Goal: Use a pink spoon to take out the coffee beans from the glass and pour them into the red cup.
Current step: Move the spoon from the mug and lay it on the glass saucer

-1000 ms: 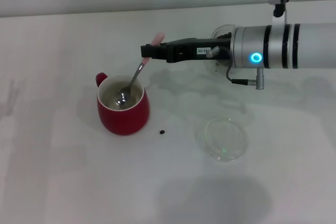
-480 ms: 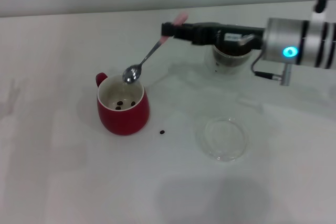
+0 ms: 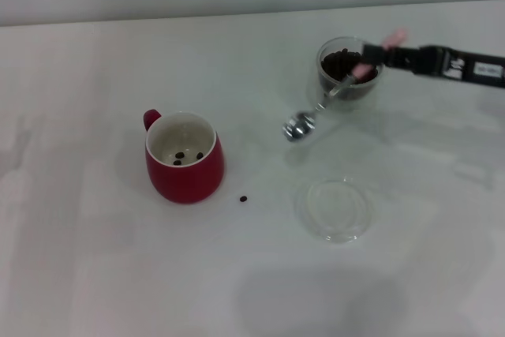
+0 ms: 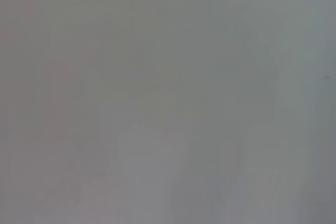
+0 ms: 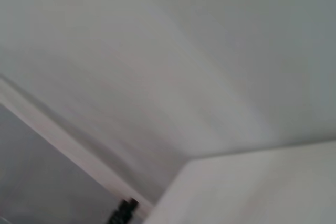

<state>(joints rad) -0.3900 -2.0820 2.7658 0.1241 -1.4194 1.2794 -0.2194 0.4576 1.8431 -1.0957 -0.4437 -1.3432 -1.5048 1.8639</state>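
Toward the table's far right edge, my right gripper [image 3: 377,56] pinches the pink spoon [image 3: 327,99], seemingly empty, beside the glass [image 3: 345,71].

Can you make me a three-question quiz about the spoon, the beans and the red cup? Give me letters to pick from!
1. Where is the spoon's bowl?
A. Inside the cup
B. In the air between the glass and the cup
C. Lying in the flat dish

2. How many beans lie in the cup?
A. None
B. Three
C. A full heap

3. What is the right hand doing?
A. Holding the spoon by its pink handle
B. Holding the cup
C. Holding nothing

Answers:
1 B: the spoon hangs with its bowl beside the glass, away from the cup.
2 B: three dark beans show on the white bottom; one more lies on the table.
3 A: the right hand grips the pink end above the glass.
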